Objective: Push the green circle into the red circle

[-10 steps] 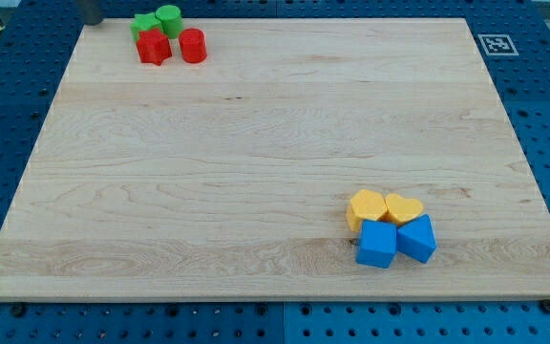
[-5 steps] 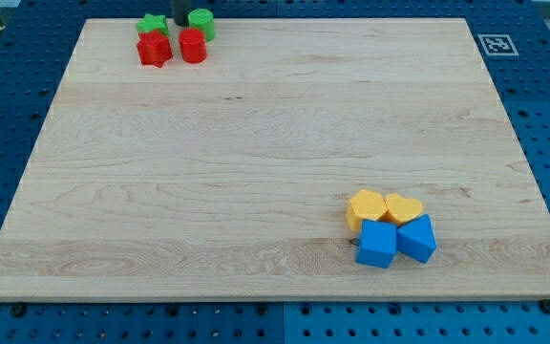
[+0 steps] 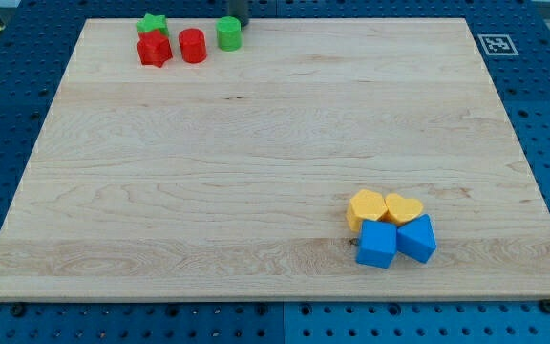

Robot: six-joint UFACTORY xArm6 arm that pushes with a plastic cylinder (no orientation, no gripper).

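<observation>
Tip [image 3: 238, 26] at top edge, bare rod, holding nothing, just right of green circle [image 3: 228, 32]. Repositioning step. Next: push left into red circle [image 3: 192, 45].

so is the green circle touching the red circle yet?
No, apart. The green circle sits to the view's right of the red circle with bare board between them. My tip is at its upper right edge.
</observation>
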